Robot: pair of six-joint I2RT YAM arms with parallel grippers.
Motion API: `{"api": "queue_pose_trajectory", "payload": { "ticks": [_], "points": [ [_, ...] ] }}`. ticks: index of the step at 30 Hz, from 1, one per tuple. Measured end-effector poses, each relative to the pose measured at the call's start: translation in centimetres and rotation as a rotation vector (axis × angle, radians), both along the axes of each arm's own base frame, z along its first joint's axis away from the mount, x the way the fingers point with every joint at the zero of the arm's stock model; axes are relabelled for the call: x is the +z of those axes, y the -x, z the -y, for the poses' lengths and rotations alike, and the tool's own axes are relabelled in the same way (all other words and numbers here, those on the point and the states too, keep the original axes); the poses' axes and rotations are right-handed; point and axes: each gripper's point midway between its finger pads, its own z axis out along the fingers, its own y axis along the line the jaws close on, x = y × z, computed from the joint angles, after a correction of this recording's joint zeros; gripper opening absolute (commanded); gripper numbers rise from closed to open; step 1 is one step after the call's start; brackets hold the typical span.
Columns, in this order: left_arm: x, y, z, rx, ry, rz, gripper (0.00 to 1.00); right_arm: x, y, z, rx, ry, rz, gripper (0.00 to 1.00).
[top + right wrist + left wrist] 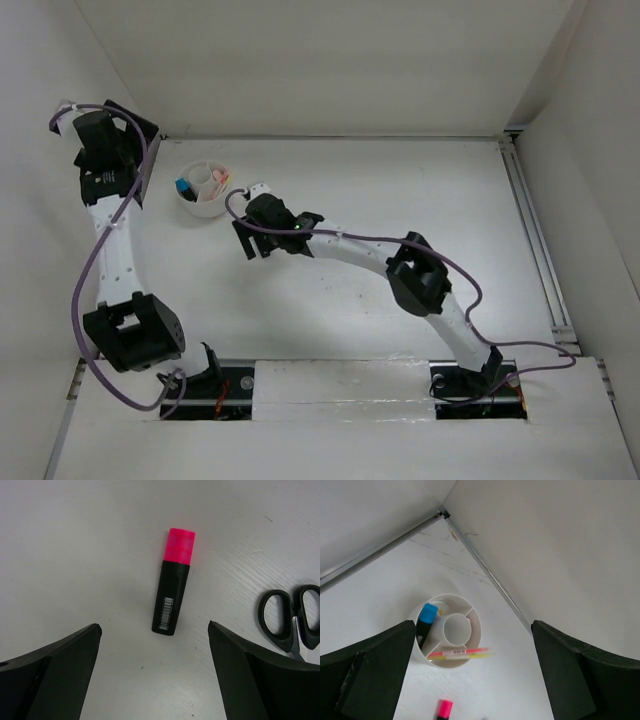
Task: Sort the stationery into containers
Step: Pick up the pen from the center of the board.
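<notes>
The right gripper [154,627] hangs open over the pink highlighter [172,592], cap toward 12 o'clock, I think to line up a grasp (the scissors [280,620] lie at 3 o'clock). The left gripper [473,623], open and empty, hovers above the tub [450,662], with the blue highlighter [426,617] inside at 9 o'clock.

Left arm [113,250] stretched forward, left hand [475,672] spread wide, right arm [362,252] angled leftward, right hand [155,670] spread wide, empty

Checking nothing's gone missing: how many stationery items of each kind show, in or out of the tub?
Highlighters: 2, blue highlighter and pink highlighter
Pencils: 2, pink pencil and yellow pencil
Scissors: 1
Total: 5
</notes>
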Motion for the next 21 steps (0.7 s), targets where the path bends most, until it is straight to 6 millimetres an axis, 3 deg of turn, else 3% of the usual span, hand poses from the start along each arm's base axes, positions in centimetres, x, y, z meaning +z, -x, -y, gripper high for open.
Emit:
{"api": "queue_pose_trajectory", "payload": {
  "ticks": [4,7,10,12,15,19,21],
  "points": [
    [-0.4,4.6,-0.2,0.030,0.047,-0.024,1.00,-3.1,-1.3,-1.2,-0.011,0.073,-0.017,0.83],
    [-3.3,7.8,-0.7,0.055,0.086,-0.060,1.00,-5.4,-1.7,-1.5,-0.019,0.126,-0.038,0.77],
    [-5.9,8.9,0.3,0.011,0.123,-0.101,1.00,-6.6,-2.4,-1.4,-0.035,0.168,-0.030,0.67],
    [-6.8,8.9,1.1,-0.030,0.139,-0.114,1.00,-6.7,-2.3,-1.2,-0.036,0.178,-0.034,0.31],
    [-6.8,8.6,2.2,-0.097,0.143,-0.103,1.00,-6.9,-2.2,-1.1,-0.043,0.169,-0.037,0.00],
    [-7.3,8.3,3.9,-0.206,0.146,-0.081,1.00,-6.7,-1.2,0.2,-0.055,0.157,-0.049,0.00],
    [-8.8,8.5,5.5,-0.281,0.168,-0.091,1.00,-6.7,0.3,2.3,-0.057,0.166,-0.068,0.00]
  ]
}}
